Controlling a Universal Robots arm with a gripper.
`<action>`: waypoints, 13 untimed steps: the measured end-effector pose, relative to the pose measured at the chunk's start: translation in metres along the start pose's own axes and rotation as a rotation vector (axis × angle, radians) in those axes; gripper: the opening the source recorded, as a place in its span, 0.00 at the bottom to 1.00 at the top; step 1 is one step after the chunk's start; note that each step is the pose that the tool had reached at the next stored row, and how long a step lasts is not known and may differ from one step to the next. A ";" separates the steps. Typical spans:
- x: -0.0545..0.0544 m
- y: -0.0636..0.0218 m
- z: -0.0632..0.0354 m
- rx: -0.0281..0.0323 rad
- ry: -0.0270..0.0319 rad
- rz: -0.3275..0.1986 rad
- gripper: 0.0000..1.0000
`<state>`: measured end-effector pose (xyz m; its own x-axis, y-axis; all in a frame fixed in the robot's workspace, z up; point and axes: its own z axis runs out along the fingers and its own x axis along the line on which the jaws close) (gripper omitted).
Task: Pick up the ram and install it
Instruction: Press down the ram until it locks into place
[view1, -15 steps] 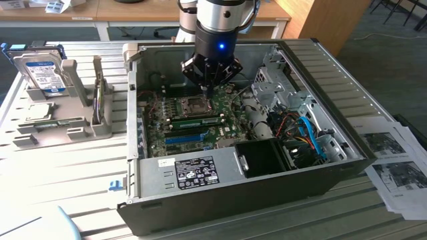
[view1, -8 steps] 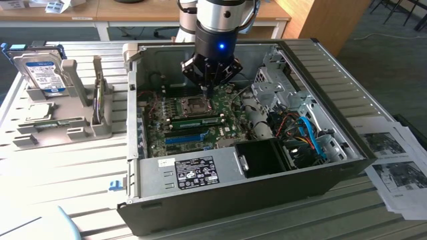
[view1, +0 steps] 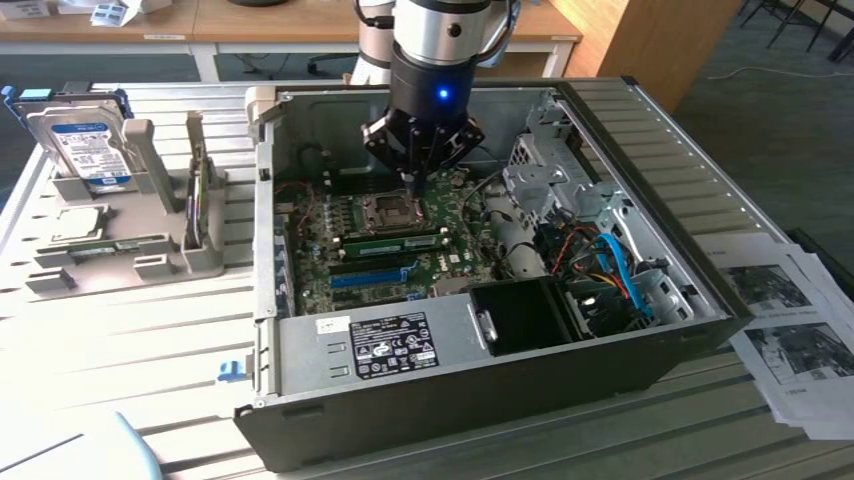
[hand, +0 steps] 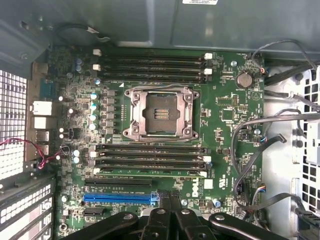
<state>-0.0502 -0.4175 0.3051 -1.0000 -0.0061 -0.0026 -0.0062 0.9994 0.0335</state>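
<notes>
Now the gripper (view1: 420, 183) is hovering over the motherboard (view1: 387, 245) inside the open case (view1: 534, 350), fingers pinched together, holding nothing. The ram (view1: 396, 241) is sitting in its slot just below the processor socket (view1: 391, 208). If it is sitting only half latched, it could be working loose.

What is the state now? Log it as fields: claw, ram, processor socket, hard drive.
claw: shut, holding nothing, over the motherboard inside the computer case
ram: green stick lying in a slot beside the processor socket
processor socket: open, no chip in it
hard drive: standing in the grey rack outside the case
</notes>
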 end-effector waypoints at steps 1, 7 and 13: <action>0.000 0.0000 0.0000 0.0000 0.0003 0.000 0.09; -0.001 0.0001 0.0003 -0.0005 0.0085 0.000 0.09; -0.004 0.0000 0.0001 -0.0003 0.0253 0.001 0.09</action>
<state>-0.0465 -0.4176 0.3050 -0.9997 -0.0061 0.0227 -0.0053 0.9994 0.0338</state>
